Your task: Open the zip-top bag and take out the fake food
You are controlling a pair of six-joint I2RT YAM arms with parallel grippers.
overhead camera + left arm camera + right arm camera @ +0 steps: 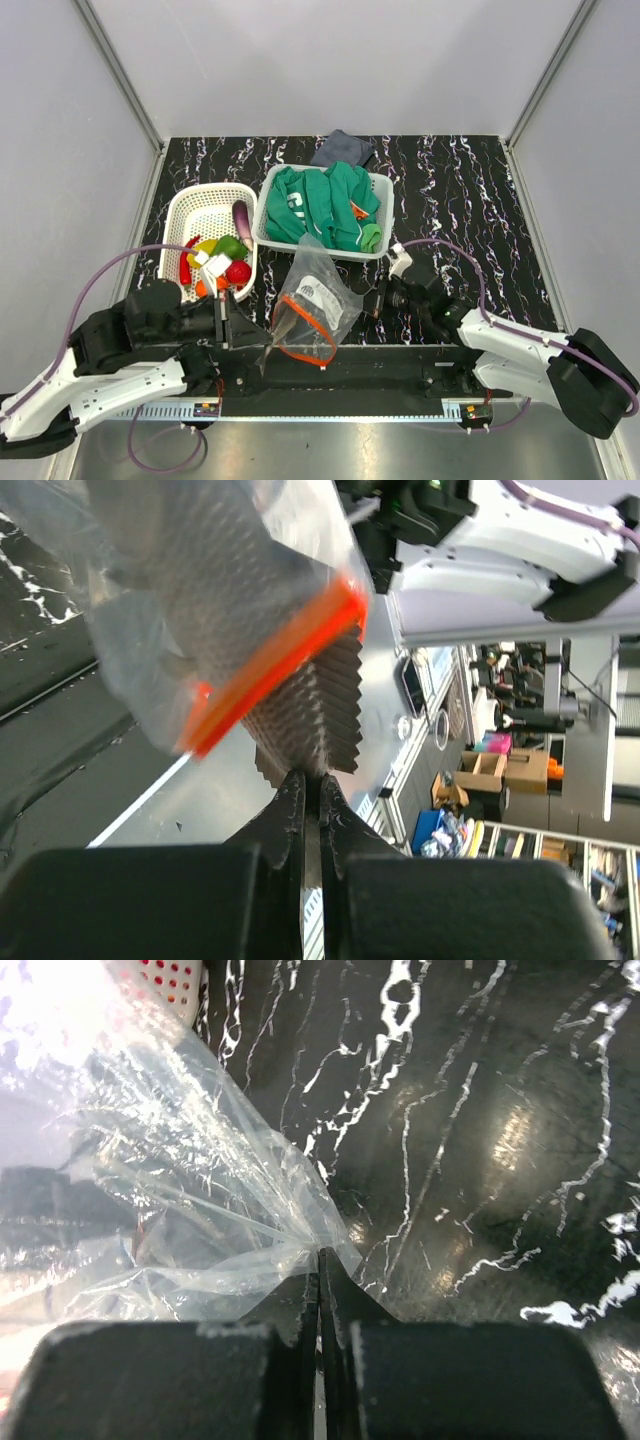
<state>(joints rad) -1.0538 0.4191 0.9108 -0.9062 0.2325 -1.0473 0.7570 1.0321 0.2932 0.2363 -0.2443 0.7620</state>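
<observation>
The clear zip-top bag [318, 290] hangs stretched between my two grippers above the table's near edge, its orange-red zip strip [305, 342] low and toward the left. My left gripper [268, 346] is shut on the tail of a grey, scaly fake fish just past the zip strip [275, 665]. My right gripper [368, 300] is shut on a corner of the clear film [170, 1210]. Other fake food lies in the white perforated basket [190, 205]: purple piece [241, 212], red chili [186, 262], green piece [230, 245], red round fruit [238, 272]. The fake fish is still partly inside the bag.
A second white basket [383, 185] holding a green garment [325, 205] stands behind the bag. A grey cloth [342, 148] lies at the back. A metal rail [330, 408] runs along the near edge.
</observation>
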